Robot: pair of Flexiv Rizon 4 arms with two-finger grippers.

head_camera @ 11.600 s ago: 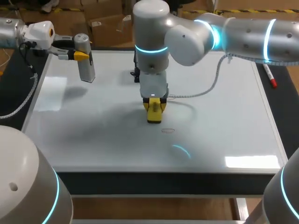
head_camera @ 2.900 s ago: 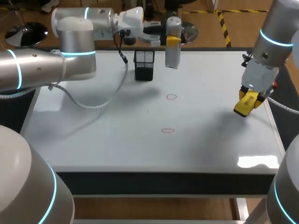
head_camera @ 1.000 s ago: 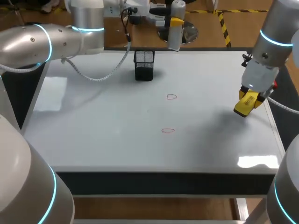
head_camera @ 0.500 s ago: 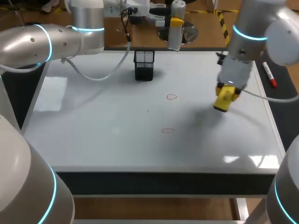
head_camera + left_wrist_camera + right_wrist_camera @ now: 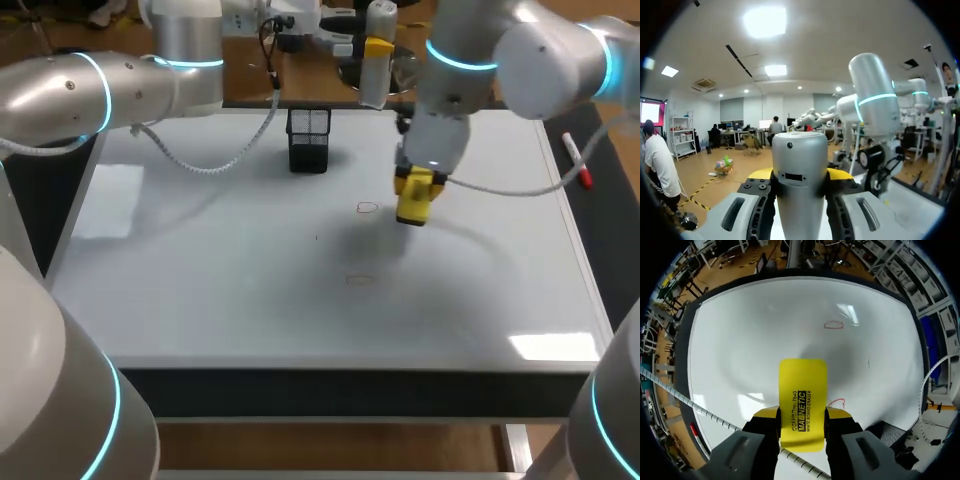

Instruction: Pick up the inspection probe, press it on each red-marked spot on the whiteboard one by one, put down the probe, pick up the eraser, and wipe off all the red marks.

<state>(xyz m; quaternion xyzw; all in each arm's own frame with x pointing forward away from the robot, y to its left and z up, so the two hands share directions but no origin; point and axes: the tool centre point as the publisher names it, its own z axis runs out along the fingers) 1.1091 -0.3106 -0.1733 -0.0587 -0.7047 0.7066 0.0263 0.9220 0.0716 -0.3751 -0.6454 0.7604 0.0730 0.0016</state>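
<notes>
– Whiteboard (image 5: 200,300) status first, from the left, please.

– Left side of the board carries nothing. The left gripper (image 5: 366,46) hangs above the far edge, clenched on the probe (image 5: 375,62), which is upright and clear of the surface. Its position matches the one recorded a second ago. Just in front of it on the board stands a black mesh basket (image 5: 309,140).

– So the probe has not been put down?

– Correct. It is in the air, gripped from both sides.

– Centre of the board?

– Two red marks, both intact: the upper red mark (image 5: 367,208) and, nearer the front edge, the lower red mark (image 5: 359,280), which lies under the arm's shadow.

– And what has changed?

– The right arm. A second ago it was parked by the board's right edge; it has since swung across to the middle. The right gripper (image 5: 415,188) is clamped on the yellow eraser (image 5: 413,202), which now hangs just beside the upper red mark, on its right. The eraser does not touch the surface.

– Meaning?

– In my judgement the wiping stage is opening, upper mark first, with the lower one left to follow.

– Anything further right?

– A red marker (image 5: 577,162) lies off the board's right edge.
</notes>
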